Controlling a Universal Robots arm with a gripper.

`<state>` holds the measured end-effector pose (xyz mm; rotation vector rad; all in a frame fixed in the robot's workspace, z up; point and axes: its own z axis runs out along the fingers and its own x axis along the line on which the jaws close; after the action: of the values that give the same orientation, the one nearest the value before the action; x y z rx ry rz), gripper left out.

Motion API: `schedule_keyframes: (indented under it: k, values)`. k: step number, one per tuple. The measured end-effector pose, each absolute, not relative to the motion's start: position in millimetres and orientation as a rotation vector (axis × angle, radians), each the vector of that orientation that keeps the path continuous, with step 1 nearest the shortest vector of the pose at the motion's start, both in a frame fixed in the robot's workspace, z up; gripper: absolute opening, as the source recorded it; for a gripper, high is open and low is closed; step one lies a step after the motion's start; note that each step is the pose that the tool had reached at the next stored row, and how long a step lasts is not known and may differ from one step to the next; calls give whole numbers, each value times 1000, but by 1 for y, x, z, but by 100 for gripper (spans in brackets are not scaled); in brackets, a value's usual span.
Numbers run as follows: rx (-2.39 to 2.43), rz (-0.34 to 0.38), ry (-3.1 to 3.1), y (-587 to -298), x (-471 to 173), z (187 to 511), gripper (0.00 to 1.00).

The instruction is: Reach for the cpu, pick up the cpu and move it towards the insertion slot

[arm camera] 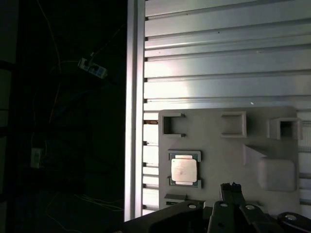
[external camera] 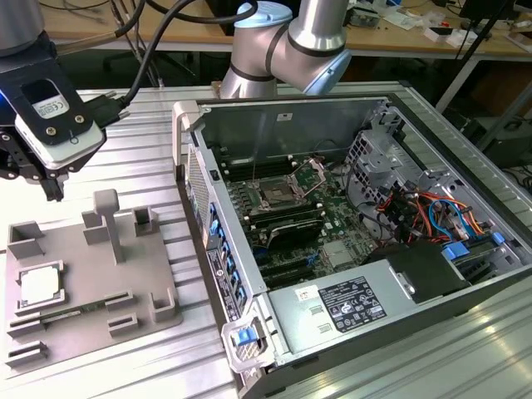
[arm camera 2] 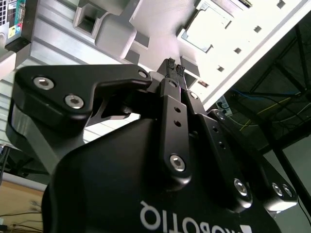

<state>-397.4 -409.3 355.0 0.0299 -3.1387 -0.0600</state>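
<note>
One ribbed aluminium table (external camera: 125,125), grey plate (external camera: 91,274) with cpu (external camera: 39,287), narrow empty end effector (arm camera 2: 173,65) above; workbench (external camera: 399,40) behind.

Open air above cpu (external camera: 40,287), low brackets (arm camera: 184,154) hugging its edges, tall post (external camera: 108,223) nearby, seemingly clear of it

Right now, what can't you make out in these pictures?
- the insertion slot: contacts too small, exterior view.
- the cpu: surface markings too small, first wrist view.
- the grey plate: much of it hidden behind the gripper, second wrist view.
</note>
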Motion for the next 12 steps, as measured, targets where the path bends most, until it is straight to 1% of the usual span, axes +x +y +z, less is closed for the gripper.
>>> schedule_keyframes:
  k: [12]
  values:
    - [30, -60, -3139, -409, -402, 355, 11]
